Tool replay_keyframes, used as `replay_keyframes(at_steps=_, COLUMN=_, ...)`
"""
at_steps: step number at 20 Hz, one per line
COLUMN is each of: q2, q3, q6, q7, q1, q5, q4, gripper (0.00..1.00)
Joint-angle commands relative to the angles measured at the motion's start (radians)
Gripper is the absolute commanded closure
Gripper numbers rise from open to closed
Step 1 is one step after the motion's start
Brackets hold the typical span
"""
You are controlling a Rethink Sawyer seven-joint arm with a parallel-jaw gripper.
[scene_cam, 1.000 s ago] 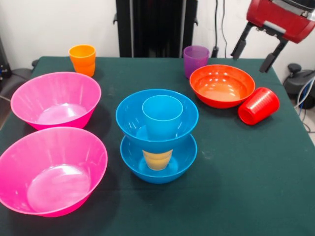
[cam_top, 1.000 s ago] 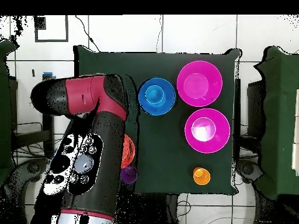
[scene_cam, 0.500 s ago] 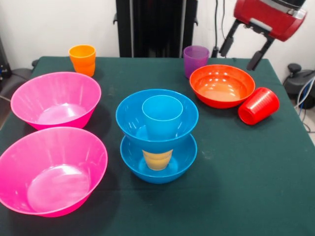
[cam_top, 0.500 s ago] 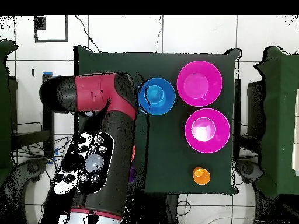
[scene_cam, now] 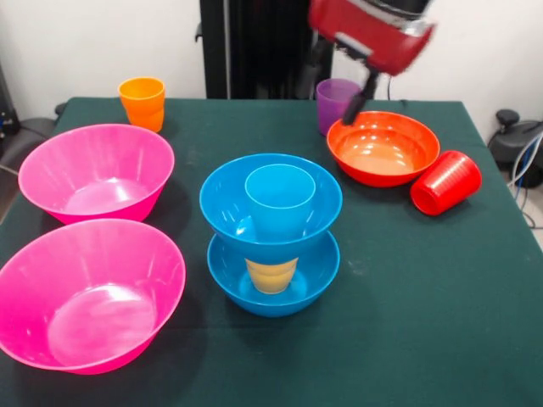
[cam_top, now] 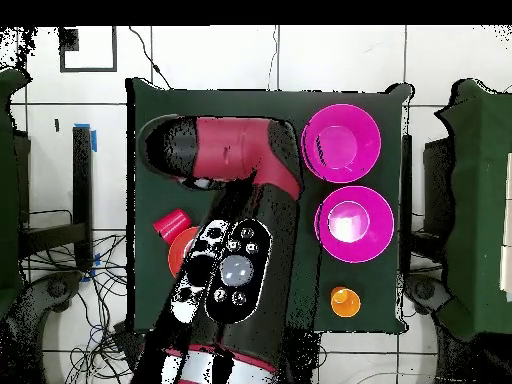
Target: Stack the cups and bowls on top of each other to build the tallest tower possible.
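Note:
The tower stands mid-table: a blue bowl (scene_cam: 273, 284) holding a yellow cup (scene_cam: 271, 274), a second blue bowl (scene_cam: 227, 203) on it, and a light blue cup (scene_cam: 280, 199) inside that. My gripper (scene_cam: 335, 83) hangs high over the table's middle, in front of the purple cup (scene_cam: 338, 100); it is open and empty. The orange cup (scene_cam: 142, 102) stands far left. The red cup (scene_cam: 445, 181) lies on its side by the orange-red bowl (scene_cam: 383, 148). Two pink bowls (scene_cam: 97, 174) (scene_cam: 89, 292) sit at the left. In the overhead view my arm (cam_top: 235, 190) hides the tower.
The overhead view shows the pink bowls (cam_top: 341, 142) (cam_top: 354, 223), the orange cup (cam_top: 344, 300), the red cup (cam_top: 170, 222) and a sliver of the orange-red bowl (cam_top: 180, 252). The green table cloth (scene_cam: 441, 322) covers the table to its edges.
My arm has swung from the table's right side toward the middle, now over the purple cup in the front view. No cup or bowl has moved.

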Motion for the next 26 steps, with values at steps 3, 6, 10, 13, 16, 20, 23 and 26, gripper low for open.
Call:
replay_keyframes(at_steps=3, q2=-0.004, q3=0.151, q6=-0.037, q7=-0.215, q1=-0.093, q5=-0.083, q4=0.059, gripper=0.0)
replay_keyframes(at_steps=6, q2=-0.006, q3=0.159, q6=-0.033, q7=-0.234, q1=-0.109, q5=-0.101, q4=0.05, gripper=0.0)
replay_keyframes(at_steps=10, q2=-0.005, q3=0.163, q6=-0.034, q7=-0.249, q1=-0.128, q5=-0.133, q4=0.038, gripper=0.0)
replay_keyframes(at_steps=13, q2=0.007, q3=0.154, q6=-0.032, q7=-0.221, q1=-0.14, q5=-0.15, q4=0.034, gripper=0.0)
replay_keyframes(at_steps=16, q2=0.016, q3=0.124, q6=-0.037, q7=-0.161, q1=-0.134, q5=-0.169, q4=0.039, gripper=0.0)
replay_keyframes(at_steps=20, q2=0.026, q3=0.124, q6=-0.081, q7=-0.138, q1=-0.143, q5=-0.19, q4=0.065, gripper=0.0)
replay_keyframes(at_steps=23, q2=0.039, q3=0.12, q6=-0.108, q7=-0.119, q1=-0.142, q5=-0.208, q4=0.072, gripper=0.0)
replay_keyframes(at_steps=26, q2=0.052, q3=0.117, q6=-0.113, q7=-0.109, q1=-0.144, q5=-0.216, q4=0.07, gripper=0.0)
